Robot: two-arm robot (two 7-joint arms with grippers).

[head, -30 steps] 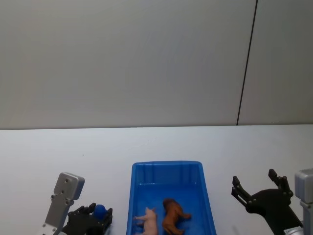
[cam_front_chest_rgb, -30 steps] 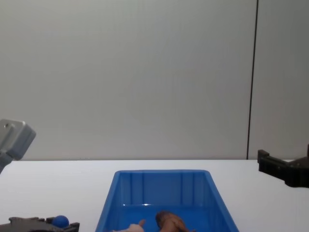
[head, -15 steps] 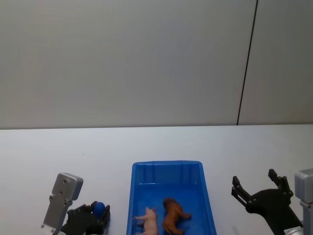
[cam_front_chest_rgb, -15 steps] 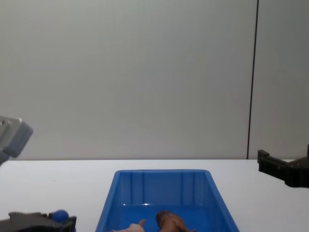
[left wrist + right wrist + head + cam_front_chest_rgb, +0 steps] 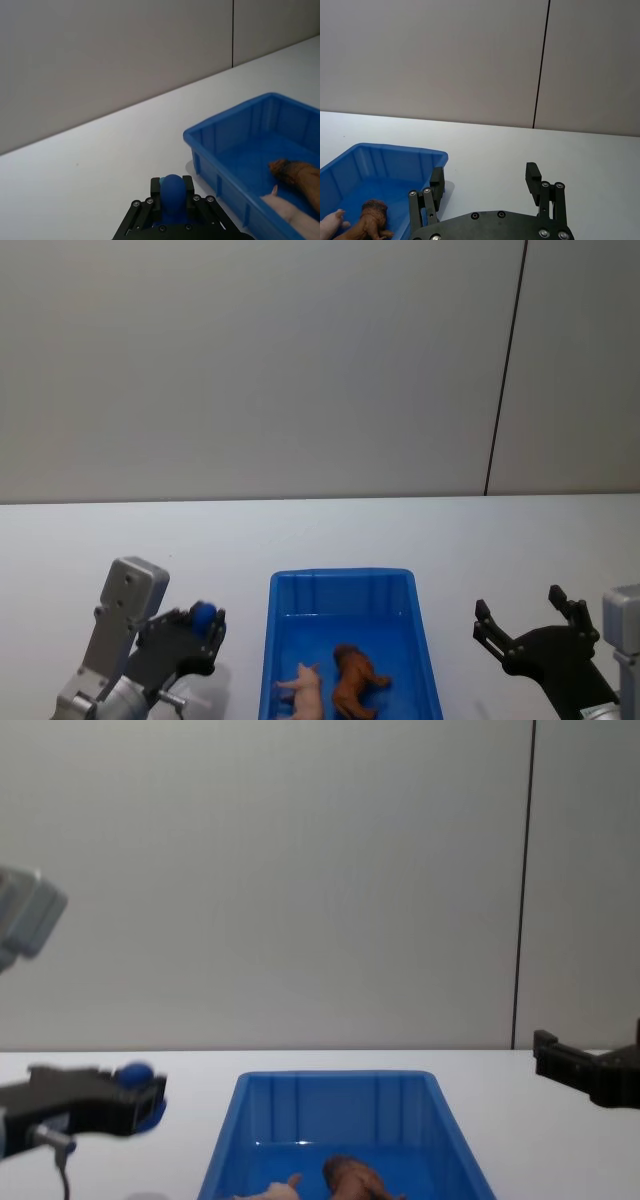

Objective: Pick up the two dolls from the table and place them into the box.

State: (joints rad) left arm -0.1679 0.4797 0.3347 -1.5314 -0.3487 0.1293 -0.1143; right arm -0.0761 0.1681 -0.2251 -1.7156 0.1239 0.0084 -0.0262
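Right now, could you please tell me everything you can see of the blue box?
The blue box is a bright blue rectangular bin of glossy, plastic-looking material with sloped walls, ribbed on the far wall. It sits upright and open-topped on the white table, between the left pincer and the right pincer, neither touching it. On its floor lie the pink doll and, beside it, the brown doll. Its near end is cut off by the head view's edge.
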